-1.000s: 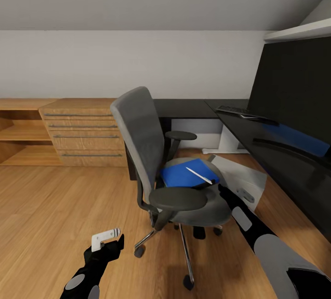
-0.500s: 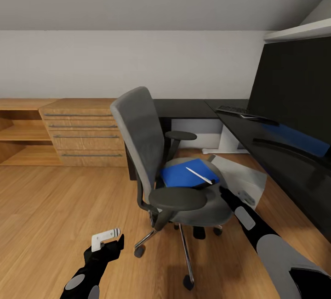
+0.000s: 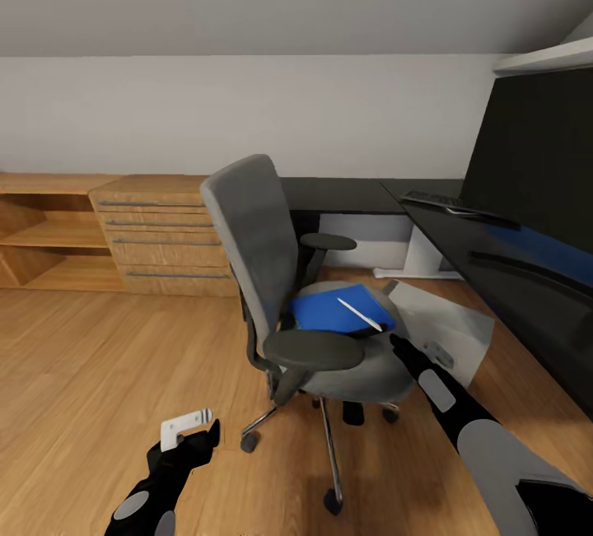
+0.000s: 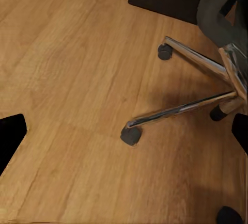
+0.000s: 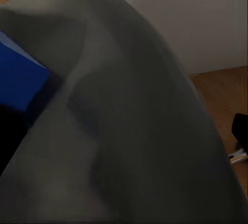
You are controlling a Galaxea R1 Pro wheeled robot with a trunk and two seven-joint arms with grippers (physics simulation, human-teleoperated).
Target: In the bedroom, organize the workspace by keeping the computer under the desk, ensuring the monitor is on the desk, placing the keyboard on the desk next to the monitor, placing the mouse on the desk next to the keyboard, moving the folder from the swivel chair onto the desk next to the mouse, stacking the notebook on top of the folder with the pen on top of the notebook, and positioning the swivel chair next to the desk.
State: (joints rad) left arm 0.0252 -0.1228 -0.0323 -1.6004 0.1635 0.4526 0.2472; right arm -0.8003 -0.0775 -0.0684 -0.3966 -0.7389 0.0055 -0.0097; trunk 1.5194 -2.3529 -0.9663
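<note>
The grey swivel chair (image 3: 247, 231) stands mid-floor, its seat toward the black desk (image 3: 346, 190). A blue flat item (image 3: 325, 311) lies on the seat, folder or notebook I cannot tell, with the white pen (image 3: 360, 314) on top. My right gripper (image 3: 397, 345) is at the seat's right edge, open; in its wrist view the seat (image 5: 129, 105) and the blue item (image 5: 18, 74) are very close. Open too, my left gripper (image 3: 198, 429) hangs low over the floor near the chrome base (image 4: 196, 59). The monitor (image 3: 539, 157) and keyboard (image 3: 441, 202) are on the desk. The computer (image 3: 449, 330) sits below.
A light-wood drawer cabinet (image 3: 165, 231) and open shelves (image 3: 41, 235) line the back wall at the left. The chair's castors (image 4: 130, 135) spread over the wood floor close to my left gripper. Open floor lies to the left of the chair.
The whole picture has shifted, so the camera has moved. My right gripper stays at the seat's edge, and the blue item and pen lie as before. The left arm holds its pose.
</note>
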